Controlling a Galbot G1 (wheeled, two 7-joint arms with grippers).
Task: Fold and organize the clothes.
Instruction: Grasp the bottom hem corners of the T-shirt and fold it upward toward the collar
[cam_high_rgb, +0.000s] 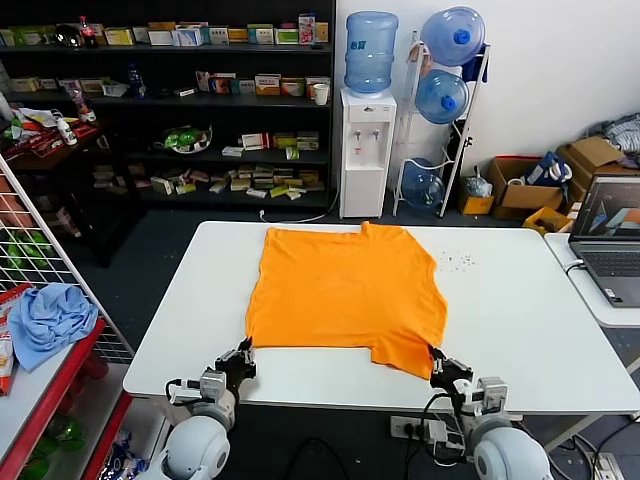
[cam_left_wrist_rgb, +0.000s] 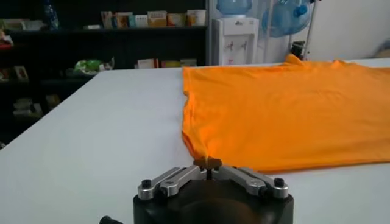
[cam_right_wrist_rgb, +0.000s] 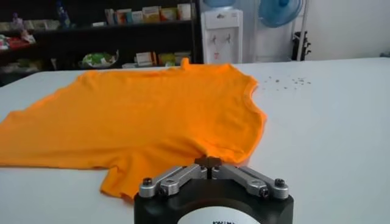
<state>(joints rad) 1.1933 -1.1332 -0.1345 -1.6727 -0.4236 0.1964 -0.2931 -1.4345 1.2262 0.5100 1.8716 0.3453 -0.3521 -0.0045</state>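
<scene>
From my head, the orange T-shirt (cam_high_rgb: 345, 295) lies spread flat on the white table (cam_high_rgb: 520, 320), my left gripper (cam_high_rgb: 243, 357) at its near left corner and my right gripper (cam_high_rgb: 440, 366) at its near right sleeve. My left wrist shows those fingers (cam_left_wrist_rgb: 207, 163) pinched together on the shirt's (cam_left_wrist_rgb: 286, 115) hem corner. My right wrist shows the right fingers (cam_right_wrist_rgb: 208, 162) clamped on the shirt's (cam_right_wrist_rgb: 140, 115) edge.

A white table (cam_high_rgb: 520, 310) carries an orange T-shirt (cam_high_rgb: 345, 295), spread flat across its middle and reaching from near the far edge almost to the near edge. The shirt's plain side faces up; one sleeve lies at the near right corner of the cloth, another at the far side. A scatter of small dark specks (cam_high_rgb: 457, 262) lies on the tabletop just right of the shirt, toward the far edge
</scene>
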